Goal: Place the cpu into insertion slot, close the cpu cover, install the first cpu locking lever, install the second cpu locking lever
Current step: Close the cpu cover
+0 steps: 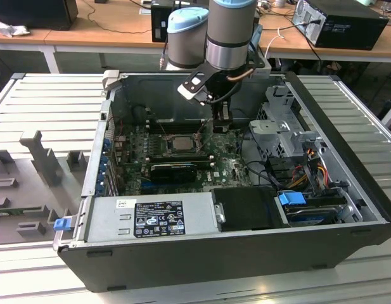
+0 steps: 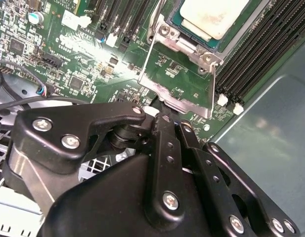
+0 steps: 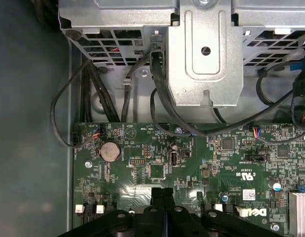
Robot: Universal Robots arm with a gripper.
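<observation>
An open computer case (image 1: 246, 253) fills the middle of the exterior view, and inside it a green circuit board (image 1: 230, 166) lies flat on the floor. A grey power supply (image 1: 151, 215) sits along the lower left of the case. A metal drive cage (image 1: 284, 126) with loose cables (image 1: 309, 168) stands at the exterior view's right. Near the centre of the board, the insertion slot (image 2: 192, 45) holds the cpu (image 2: 216, 15), which sits flat inside the silvery rim. The cpu cover (image 2: 189, 104) is swung up and off the chip, tilted away from the socket towards the gripper (image 3: 162, 189). In both wrist views the jaws are pressed together with no gap between them. Their tips are at the cover's free edge, though I cannot tell whether they pinch it. A long black ribbed block (image 1: 173, 170) lies on the board just below the socket.
</observation>
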